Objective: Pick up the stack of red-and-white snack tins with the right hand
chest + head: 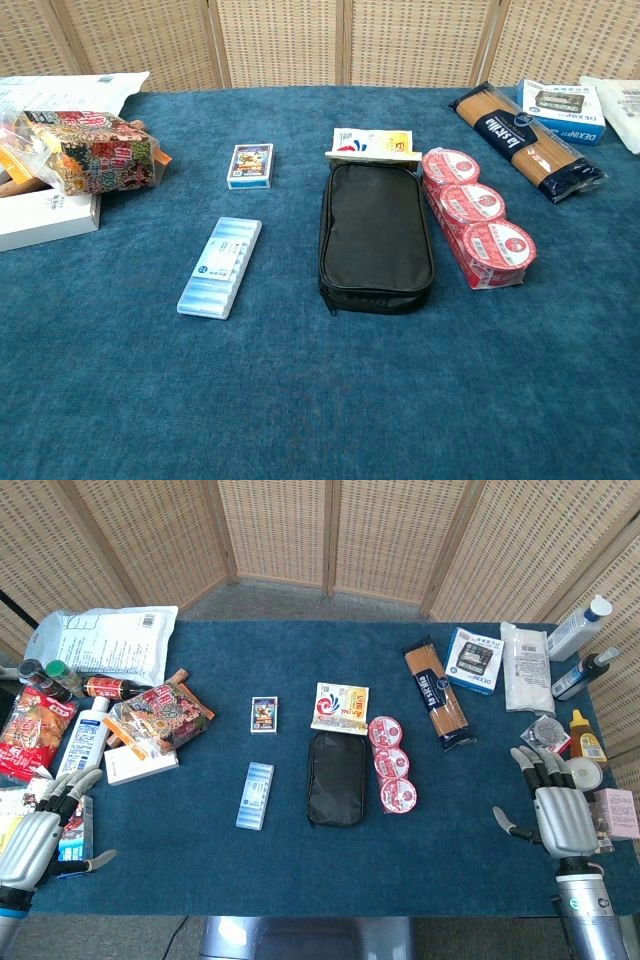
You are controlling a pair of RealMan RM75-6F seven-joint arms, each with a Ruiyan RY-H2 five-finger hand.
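Snack tins (pixel 393 763), three in a red-and-white row, lie near the table's middle, their long axis running front to back. Going left to right: the left hand (pixel 40 825) hovers empty with fingers spread at the near left corner, well apart; a black pouch (pixel 336 777) lies just beside the tins on their left; bare blue cloth (pixel 460 810) opens on their right; then the right hand (pixel 560 808), empty, fingers spread, clearly the nearer. I judge it must reach leftward and forward across that open cloth.
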